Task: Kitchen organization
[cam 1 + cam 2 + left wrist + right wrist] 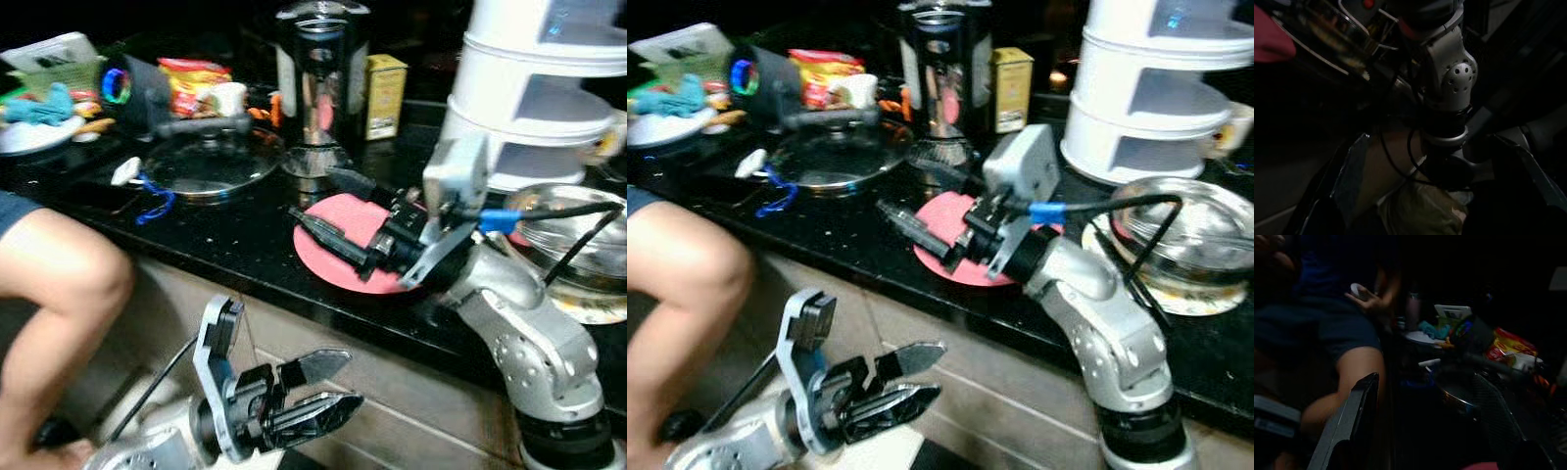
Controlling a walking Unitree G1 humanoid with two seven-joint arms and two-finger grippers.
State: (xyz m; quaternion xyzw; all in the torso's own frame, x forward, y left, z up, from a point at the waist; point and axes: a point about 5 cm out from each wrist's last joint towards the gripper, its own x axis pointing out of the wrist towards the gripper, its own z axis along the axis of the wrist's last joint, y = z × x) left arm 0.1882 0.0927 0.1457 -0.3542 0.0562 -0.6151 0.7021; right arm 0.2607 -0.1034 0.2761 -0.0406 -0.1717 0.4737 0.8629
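Sweeping the right gripper [328, 211] sideways risks striking the white tiered rack [539, 88], the coffee machine or the glass pan lid [211, 162], all near it on the black bench [225, 245]; a person's knee [69, 284] stands close by the bench edge. Its jaws are spread wide, empty, hovering over the pink disc [348, 245]. Left gripper [323, 387] hangs below bench level, jaws spread wide, holding nothing.
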